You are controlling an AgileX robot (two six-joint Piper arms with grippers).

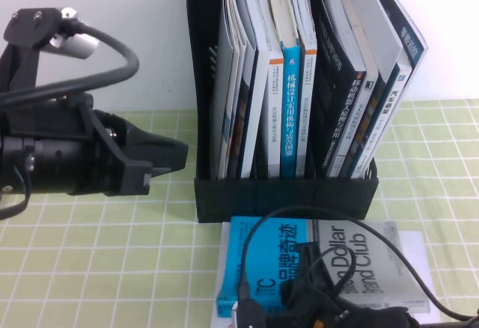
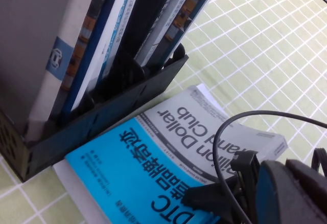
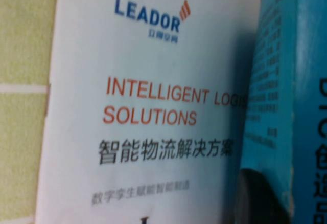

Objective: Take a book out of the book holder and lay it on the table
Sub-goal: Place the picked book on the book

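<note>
The book (image 1: 344,257), half cyan and half grey with "Dollar Club" lettering, lies flat on the table (image 1: 90,260) just in front of the black book holder (image 1: 284,197). My right gripper (image 1: 310,287) is at the book's near edge, shut on it. One black finger (image 2: 204,201) rests on the cyan cover, and the other finger (image 3: 260,198) shows dark against the book's cyan edge (image 3: 286,81). My left gripper (image 1: 168,156) hovers above the table to the left of the holder, pointing toward it and apart from it.
A white brochure (image 3: 153,106) printed "LEADOR" lies under the book, sticking out at its left side (image 1: 222,257). Several other books (image 1: 290,103) stand upright in the holder. A black cable (image 1: 262,238) loops over the book.
</note>
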